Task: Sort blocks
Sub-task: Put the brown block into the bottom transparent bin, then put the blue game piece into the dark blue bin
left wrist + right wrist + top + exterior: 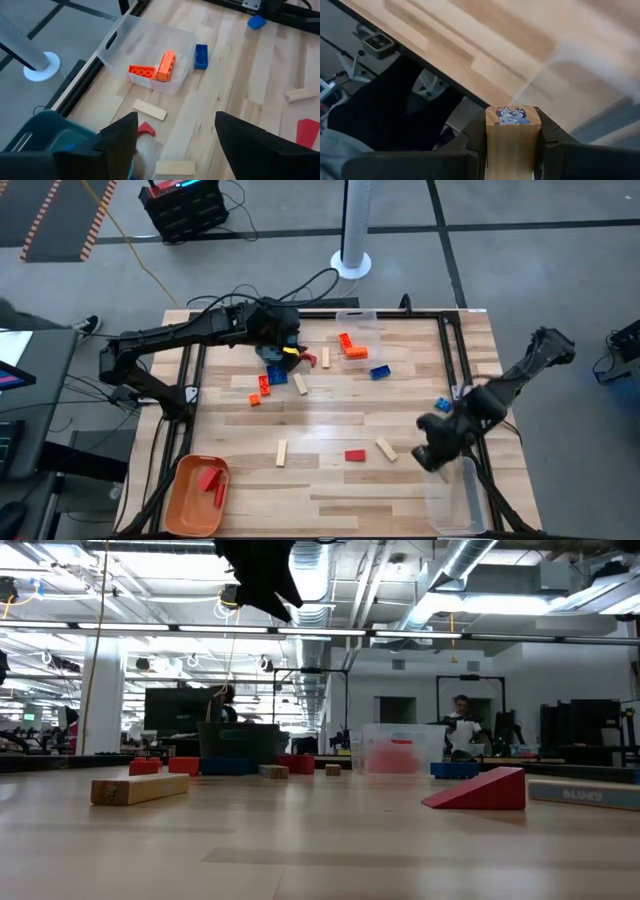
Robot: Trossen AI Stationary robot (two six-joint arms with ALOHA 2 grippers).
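At the near left corner of the worktop (pixel 330 480), red blocks (pixel 210 478) are being kept in an orange bin (pixel 180 502). Farther back, the left gripper (pixel 287 340) is being held with its fingers (pixel 117 137) spread wide, above blue and orange blocks (pixel 268 378). Just to its right, orange bricks (pixel 351 346) are lying in a clear bin (pixel 357 314), with a blue brick (pixel 380 372) beside it. Plain wood sticks (pixel 282 453) and a red wedge (pixel 355 455) are scattered nearer the front. On the right, a wooden block (pixel 512 135) printed with a blue cartoon dog is being pinched by the right gripper (pixel 432 452), just beside another clear bin (pixel 455 500).
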